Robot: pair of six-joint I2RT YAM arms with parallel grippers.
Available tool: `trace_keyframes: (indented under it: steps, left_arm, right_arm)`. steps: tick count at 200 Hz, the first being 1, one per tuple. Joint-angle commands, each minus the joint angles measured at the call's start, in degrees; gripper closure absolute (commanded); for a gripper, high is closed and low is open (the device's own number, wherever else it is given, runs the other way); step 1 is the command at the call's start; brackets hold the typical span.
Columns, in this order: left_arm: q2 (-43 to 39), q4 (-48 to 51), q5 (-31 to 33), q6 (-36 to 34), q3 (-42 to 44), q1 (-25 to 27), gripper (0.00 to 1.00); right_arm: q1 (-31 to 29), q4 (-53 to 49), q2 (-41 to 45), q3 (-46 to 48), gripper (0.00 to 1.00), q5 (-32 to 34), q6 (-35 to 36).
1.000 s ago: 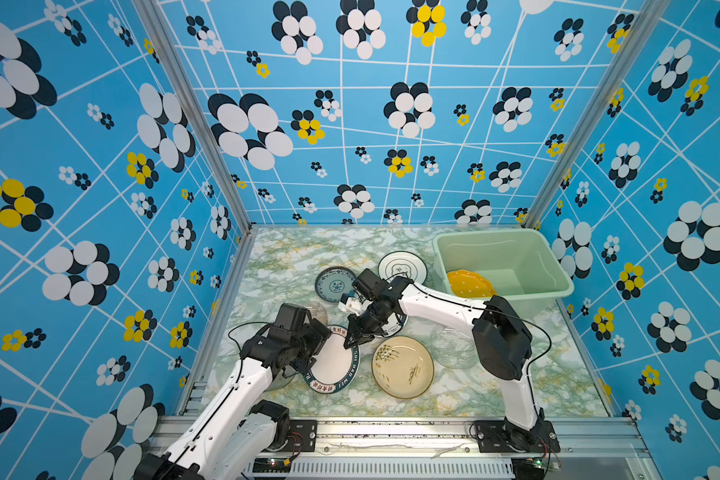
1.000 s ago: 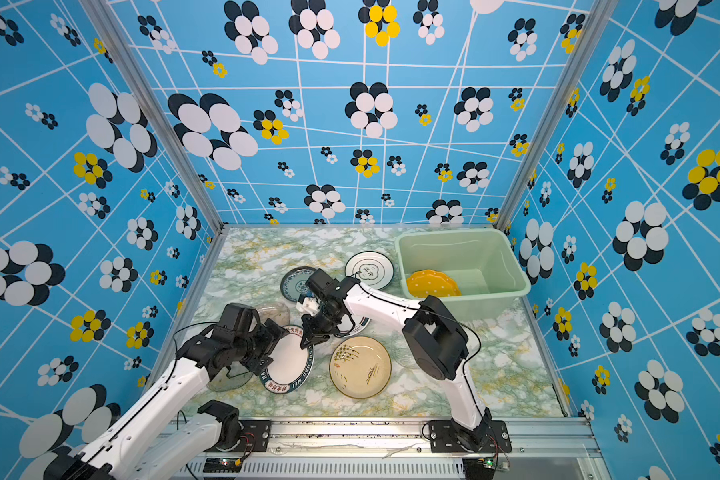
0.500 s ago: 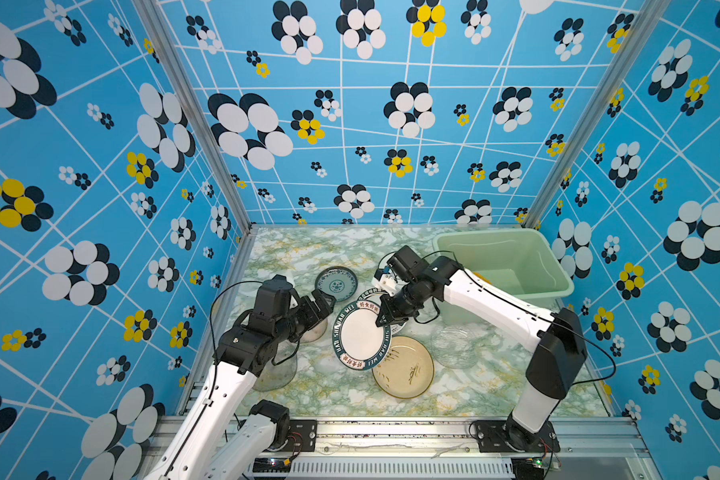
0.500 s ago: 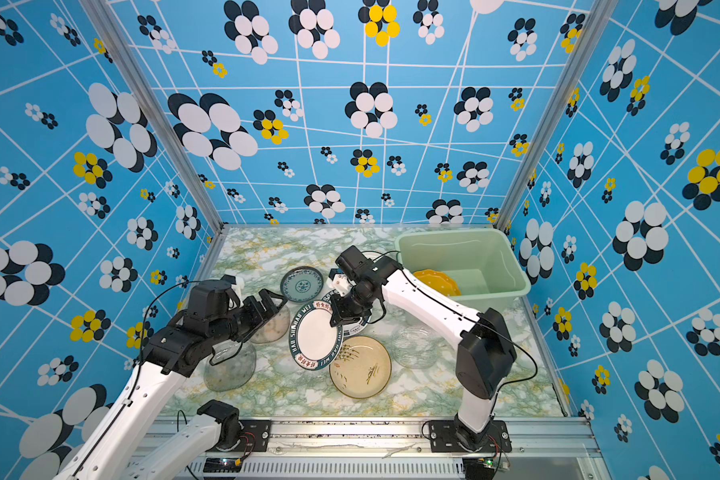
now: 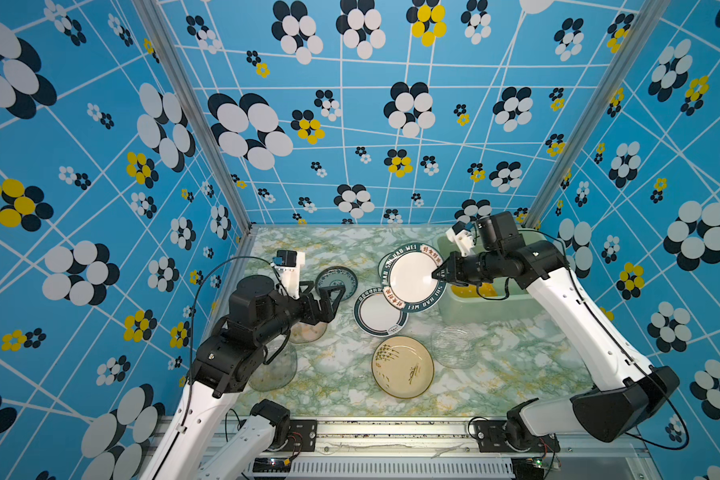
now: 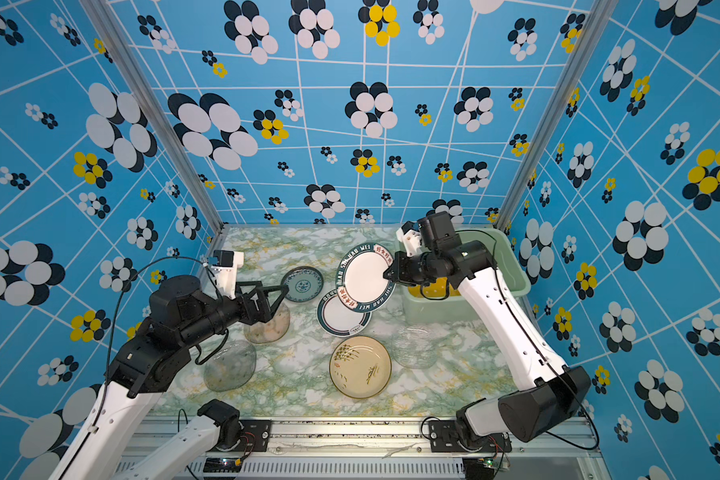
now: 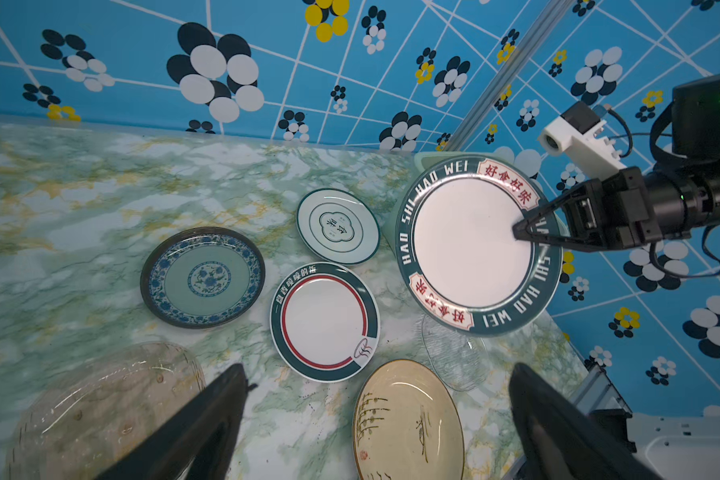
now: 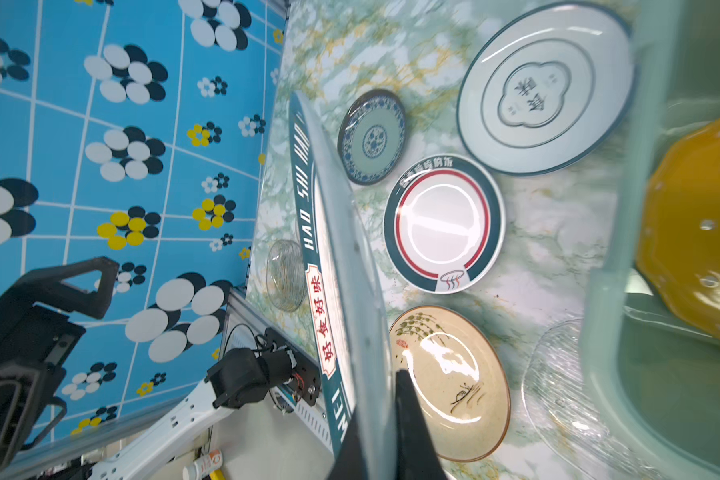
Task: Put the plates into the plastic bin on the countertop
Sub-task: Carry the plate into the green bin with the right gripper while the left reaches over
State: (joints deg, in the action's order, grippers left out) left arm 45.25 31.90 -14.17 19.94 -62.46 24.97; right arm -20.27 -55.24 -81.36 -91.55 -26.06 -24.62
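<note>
Right hand (image 5: pixel 434 274): gripping tilted green-rimmed plate (image 5: pixel 408 275), frame centre. Left hand (image 5: pixel 327 287): wide apart. Bin (image 5: pixel 508 308): one yellow plate (image 8: pixel 699 232).

**Bright, even light; close stuff soft**

Both top views: sharp, evenly lit, faint soft shadows on desk (image 5: pixel 341 249); walls (image 5: pixel 100 166) bow at edges (wide lens). Right wrist: glare streaks on beige plate (image 8: pixel 454 386); big green-rimmed plate (image 8: pixel 312 232) & bin wall (image 8: pixel 603 316) v. close, blurred. Left wrist: left pincer fingers (image 7: pixel 208 415) out of focus.
</note>
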Motion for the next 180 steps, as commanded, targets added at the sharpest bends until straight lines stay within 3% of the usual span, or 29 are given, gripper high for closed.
trace_keyframes:
  steps: [1,37,86,129,180]
  left_arm:
    - [3.3,-3.1,3.9,-10.4,-3.7,6.2,0.01]
    - [10.5,-4.2,9.4,-18.9,-7.7,17.7,0.01]
    - [21.3,-10.1,9.4,-19.3,-10.4,24.3,0.01]
    - [27.2,-17.5,8.4,-22.6,-10.6,28.0,0.01]
    - [31.9,-18.3,7.7,-22.0,-11.6,28.7,0.01]
  right_arm:
    - [5.8,-1.6,1.9,-1.5,1.00,-1.4,1.7]
    - [17.7,-0.8,2.2,-1.6,1.00,-5.0,3.1]
    - [28.5,-2.1,-0.7,-3.6,1.00,-5.4,6.9]
    - [29.5,-5.9,-5.3,-2.7,1.00,1.6,12.9]
    - [29.6,-2.8,-7.7,3.4,1.00,3.9,15.7]
